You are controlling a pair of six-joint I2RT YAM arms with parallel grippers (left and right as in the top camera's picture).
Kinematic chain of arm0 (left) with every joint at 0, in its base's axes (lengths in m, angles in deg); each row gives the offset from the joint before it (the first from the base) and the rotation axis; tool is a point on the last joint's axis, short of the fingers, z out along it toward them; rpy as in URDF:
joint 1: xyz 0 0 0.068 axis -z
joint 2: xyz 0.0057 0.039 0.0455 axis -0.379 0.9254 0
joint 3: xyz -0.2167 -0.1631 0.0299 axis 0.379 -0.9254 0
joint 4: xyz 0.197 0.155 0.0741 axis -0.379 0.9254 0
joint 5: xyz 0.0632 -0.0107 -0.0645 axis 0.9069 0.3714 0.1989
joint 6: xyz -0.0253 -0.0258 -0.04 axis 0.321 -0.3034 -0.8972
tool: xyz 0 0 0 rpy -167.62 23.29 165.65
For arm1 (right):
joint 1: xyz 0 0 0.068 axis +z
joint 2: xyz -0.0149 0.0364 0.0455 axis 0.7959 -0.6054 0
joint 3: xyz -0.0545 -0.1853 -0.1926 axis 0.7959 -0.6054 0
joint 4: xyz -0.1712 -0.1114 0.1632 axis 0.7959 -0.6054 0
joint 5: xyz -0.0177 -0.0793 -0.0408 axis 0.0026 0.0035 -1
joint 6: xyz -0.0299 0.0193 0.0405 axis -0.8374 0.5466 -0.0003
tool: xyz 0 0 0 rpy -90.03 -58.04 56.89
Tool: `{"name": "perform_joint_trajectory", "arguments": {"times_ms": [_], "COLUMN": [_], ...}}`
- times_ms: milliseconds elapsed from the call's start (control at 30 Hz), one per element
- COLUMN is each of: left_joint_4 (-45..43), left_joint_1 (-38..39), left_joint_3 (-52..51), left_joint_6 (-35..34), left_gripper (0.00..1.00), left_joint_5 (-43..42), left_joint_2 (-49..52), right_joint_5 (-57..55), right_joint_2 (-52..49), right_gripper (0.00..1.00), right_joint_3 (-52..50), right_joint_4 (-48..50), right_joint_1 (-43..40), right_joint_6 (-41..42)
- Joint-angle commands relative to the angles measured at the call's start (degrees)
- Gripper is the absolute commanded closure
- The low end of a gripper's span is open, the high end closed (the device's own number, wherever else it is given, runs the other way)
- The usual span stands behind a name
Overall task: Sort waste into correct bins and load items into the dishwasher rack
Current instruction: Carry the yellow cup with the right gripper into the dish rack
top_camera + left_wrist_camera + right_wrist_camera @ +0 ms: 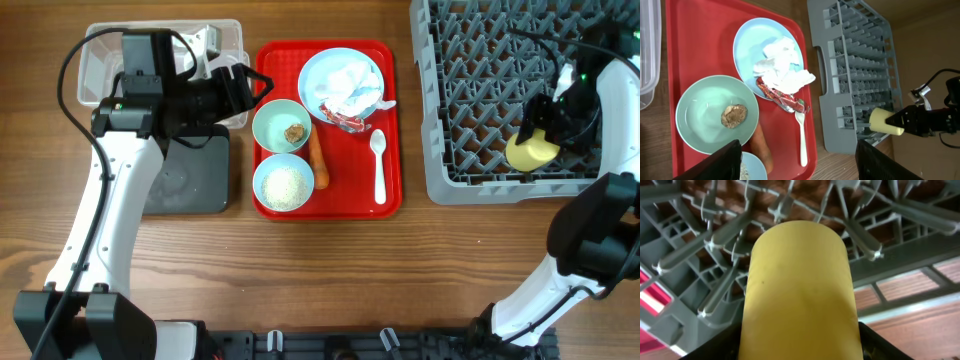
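Observation:
My right gripper [545, 128] is shut on the small yellow cup [530, 151], which fills the right wrist view [800, 290], and holds it over the grey dishwasher rack [480, 100] near its front right. My left gripper [255, 88] is open and empty above the red tray's left edge. On the tray, the light blue plate [752, 40] holds the crumpled tissue [782, 65] and the red-and-clear wrapper [782, 97]. The pale green bowl [705, 110] holds the brown lump [734, 116]. The light blue bowl [283, 187] holds rice. The carrot [317, 160] and white spoon [378, 165] lie beside them.
The flat red tray [390, 120] sits mid-table. The shallow black tray [190, 180] and the clear tub [100, 60] lie to its left, partly under my left arm. Bare wooden table runs along the front.

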Motion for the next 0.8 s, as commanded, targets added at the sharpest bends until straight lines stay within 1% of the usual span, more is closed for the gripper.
{"name": "perform_joint_trajectory", "arguments": {"times_ms": [0, 33, 67, 100, 133, 200, 333, 467, 600, 667, 700, 767], "left_joint_4": [0.0, 0.0, 0.0, 0.0, 0.0, 0.0, 0.0, 0.5, 1.1, 1.3, 1.5, 2.4], "left_joint_1": [-0.2, -0.2, -0.2, -0.2, -0.2, -0.2, -0.2, -0.1, -0.1, 0.6, 1.7, 3.5], "left_joint_3": [0.4, 0.4, 0.4, 0.4, 0.4, 0.4, 0.4, 0.4, 0.4, 0.4, 0.4, 0.4], "left_joint_6": [0.9, 0.9, 0.9, 0.9, 0.9, 0.9, 0.9, 1.0, 1.0, 3.3, 6.0, 7.2], "left_gripper": [0.27, 0.26, 0.25, 0.25, 0.24, 0.24, 0.23, 0.23, 0.22, 0.22, 0.22, 0.22], "left_joint_5": [0.6, 0.6, 0.6, 0.6, 0.7, 1.0, 1.2, 1.2, 1.4, 1.4, 1.5, 3.9], "left_joint_2": [0.5, 0.5, 0.5, 0.5, 0.5, 0.5, 0.5, 0.5, 0.5, 0.5, 0.5, 0.5], "right_joint_5": [0.9, 0.9, 0.9, 0.9, 0.9, 2.1, 8.4, 12.8, 18.0, 19.9, 21.6, 24.3], "right_joint_2": [-0.3, -0.3, -0.4, -0.4, -0.3, -0.3, -0.2, 0.0, 1.2, 2.3, 3.0, 3.2], "right_gripper": [0.44, 0.34, 0.29, 0.2, 0.14, 0.09, 0.07, 0.07, 0.07, 0.06, 0.06, 0.06], "right_joint_3": [-2.6, -3.0, -3.0, -3.0, -2.9, -2.1, 3.0, 11.2, 15.1, 16.3, 16.3, 16.3], "right_joint_4": [2.6, 3.0, 3.2, 3.5, 3.7, 3.6, 3.3, 0.0, -2.0, -2.0, -1.7, -1.4], "right_joint_1": [0.0, 0.0, 0.0, 0.0, 0.0, 0.0, 0.0, 0.2, 1.7, 4.0, 5.7, 8.7], "right_joint_6": [-0.6, -0.6, -0.6, -0.6, -0.6, -0.7, -2.3, -4.3, -8.0, -8.8, -10.0, -11.3]}}
